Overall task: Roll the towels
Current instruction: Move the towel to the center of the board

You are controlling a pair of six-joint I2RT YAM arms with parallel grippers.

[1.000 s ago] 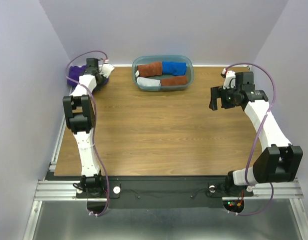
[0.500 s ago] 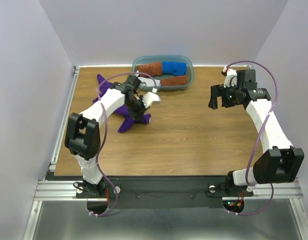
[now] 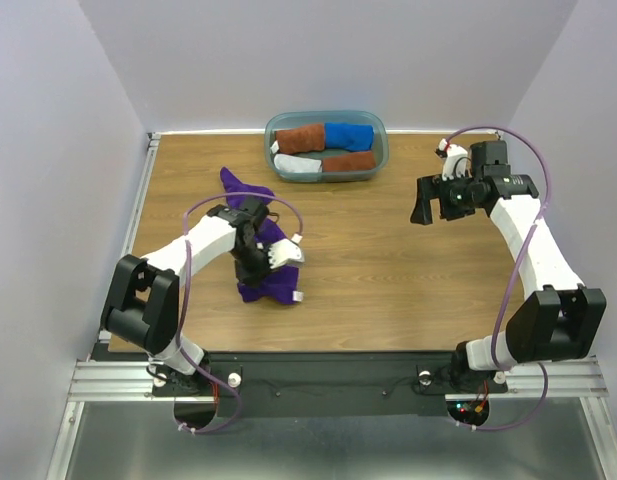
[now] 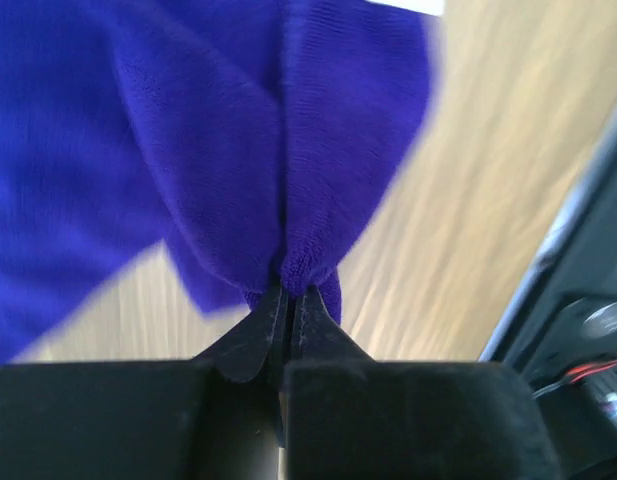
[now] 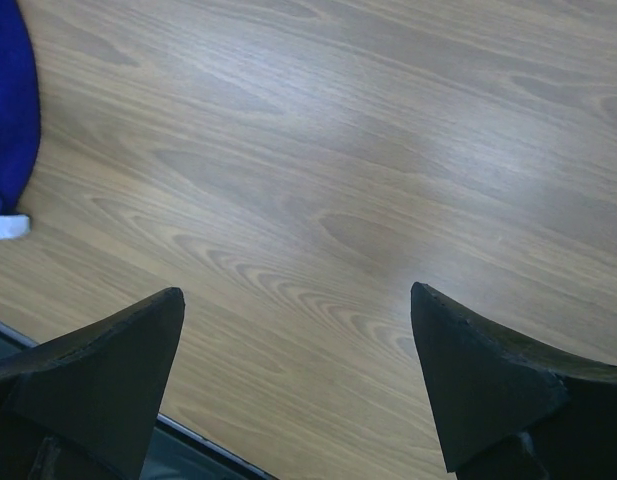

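At the near-left of the table [image 3: 408, 270], my left gripper [image 4: 290, 292] pinches a bunched fold of the purple towel [image 3: 272, 286] while my right gripper [image 5: 298, 305] hangs spread wide; so thin a bite may slip, dropping it crumpled.

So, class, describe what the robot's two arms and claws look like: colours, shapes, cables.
The left arm and right arm have white links joined by bulky black joints. A thin purple cable loops along each. The left claw and right claw are matte black, with wedge-shaped fingers tapering to points.
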